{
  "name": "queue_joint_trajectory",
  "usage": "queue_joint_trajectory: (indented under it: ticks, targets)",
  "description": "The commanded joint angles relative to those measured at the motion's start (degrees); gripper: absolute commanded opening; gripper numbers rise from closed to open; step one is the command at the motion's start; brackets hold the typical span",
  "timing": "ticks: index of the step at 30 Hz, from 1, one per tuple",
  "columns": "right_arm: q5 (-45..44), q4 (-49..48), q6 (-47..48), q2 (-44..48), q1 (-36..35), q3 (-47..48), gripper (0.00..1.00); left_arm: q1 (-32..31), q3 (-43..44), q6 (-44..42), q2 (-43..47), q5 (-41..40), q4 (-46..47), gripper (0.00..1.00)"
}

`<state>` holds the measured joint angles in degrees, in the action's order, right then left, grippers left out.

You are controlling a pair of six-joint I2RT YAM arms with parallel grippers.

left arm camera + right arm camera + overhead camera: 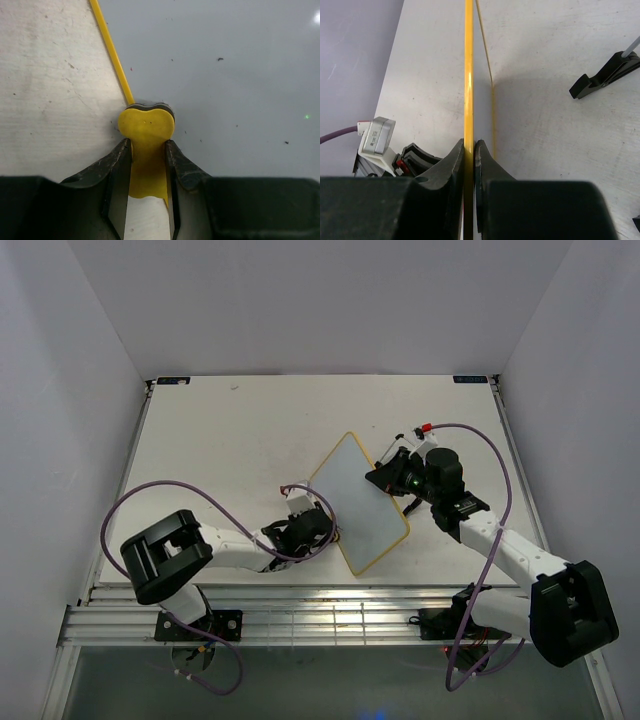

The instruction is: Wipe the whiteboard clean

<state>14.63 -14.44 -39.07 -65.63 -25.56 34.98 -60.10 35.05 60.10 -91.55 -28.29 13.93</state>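
Whiteboard (357, 502): yellow-framed, rounded corners, white face bearing tiny specks.

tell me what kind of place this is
Probably a robotics lab test cell: plain white walls box in a white table, with a left arm and right arm bolted to a metal rail at its near edge.

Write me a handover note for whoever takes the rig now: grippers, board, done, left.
Right gripper: shut on the thin yellow frame of the small white rounded-corner whiteboard, over the white table.
Left gripper: shut on a small yellow eraser block, its dark pad at the board's frame.
Done: no writing shows, only tiny dark specks.
Left: probably wipe the specks, set both down, release.
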Motion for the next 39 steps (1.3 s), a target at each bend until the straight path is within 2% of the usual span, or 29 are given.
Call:
queue_joint_trajectory:
  ticks: [1, 12, 17, 29, 39]
  targets:
    - [7.61, -5.08, -7.16, -0.64, -2.39, 0.09, 0.08, -5.03, -0.86, 3.18, -2.23, 13.26, -4.44, 0.00]
    - [6.90, -6.39, -7.60, -1.08, -2.39, -2.72, 0.08, -7.67, -0.07, 3.71, 2.33, 9.58, -4.27, 0.00]
    - [6.81, -6.57, -7.78, -0.82, -2.39, -3.78, 0.08, -7.67, 0.20, 1.61, 6.02, 6.59, -4.27, 0.00]
    - [6.72, -6.48, -7.07, 0.15, -2.39, -4.40, 0.08, -7.49, -0.42, -3.75, 9.98, 5.18, -0.31, 0.00]
    - [7.43, -5.34, -6.64, 5.68, -2.39, -4.13, 0.08, 4.27, -6.65, -5.16, 14.02, 4.83, -1.28, 0.00]
